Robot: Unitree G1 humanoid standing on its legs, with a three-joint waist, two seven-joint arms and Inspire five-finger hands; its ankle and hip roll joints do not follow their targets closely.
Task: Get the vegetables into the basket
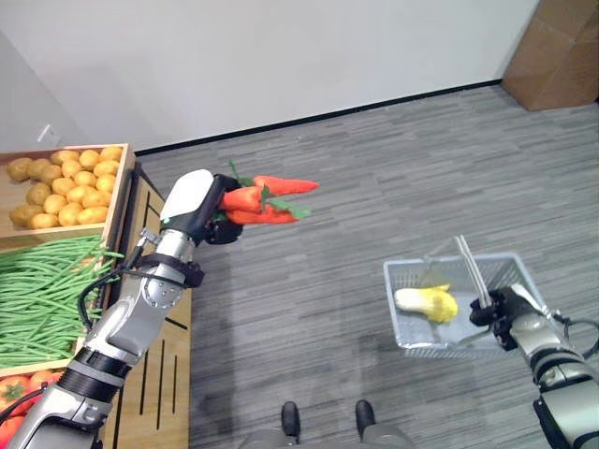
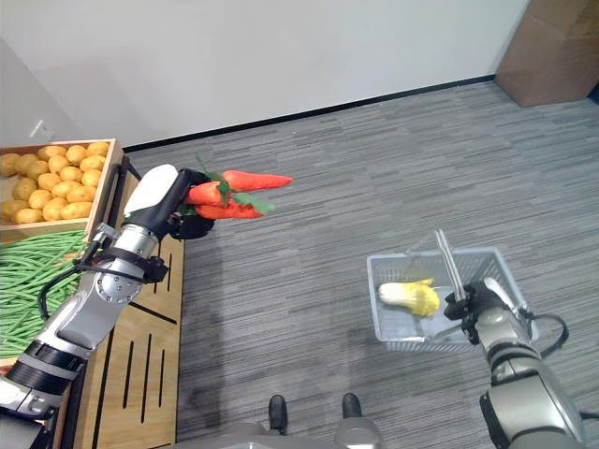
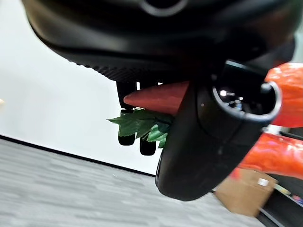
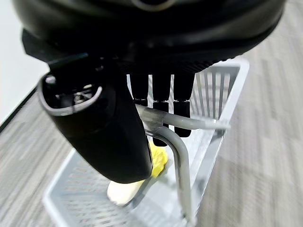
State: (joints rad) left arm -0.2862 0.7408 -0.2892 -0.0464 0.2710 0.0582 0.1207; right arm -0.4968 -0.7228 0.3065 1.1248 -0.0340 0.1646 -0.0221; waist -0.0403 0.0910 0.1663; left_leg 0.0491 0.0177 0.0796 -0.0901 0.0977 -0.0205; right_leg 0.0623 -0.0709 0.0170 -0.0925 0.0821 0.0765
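1. Currently I have the left hand [image 1: 213, 217] raised over the carpet just right of the produce stand [image 1: 150, 374], its fingers and thumb curled round a bunch of carrots [image 1: 267, 199] — orange roots with green leaves, pointing right, held in the air.
2. From the left wrist camera I see one carrot tip and the leaves poking out between the fingers [image 3: 147, 144] and the thumb, with more orange showing past the hand.
3. My right hand [image 2: 477, 313] is low on the right, fingers hooked over the handle [image 4: 182, 156] of the grey basket [image 1: 402, 323] — the wrist view shows them wrapped round the grey bar.
4. Inside the basket lies a pale cabbage [image 1: 426, 302], white at its left end and yellow at its right, resting on the basket floor.
5. The carrots are well apart from the basket, up and to its left.
6. On the stand at the far left sits a crate of potatoes [image 1: 65, 187]; nearer are green beans [image 1: 37, 299], and nearest, tomatoes [image 1: 14, 398].
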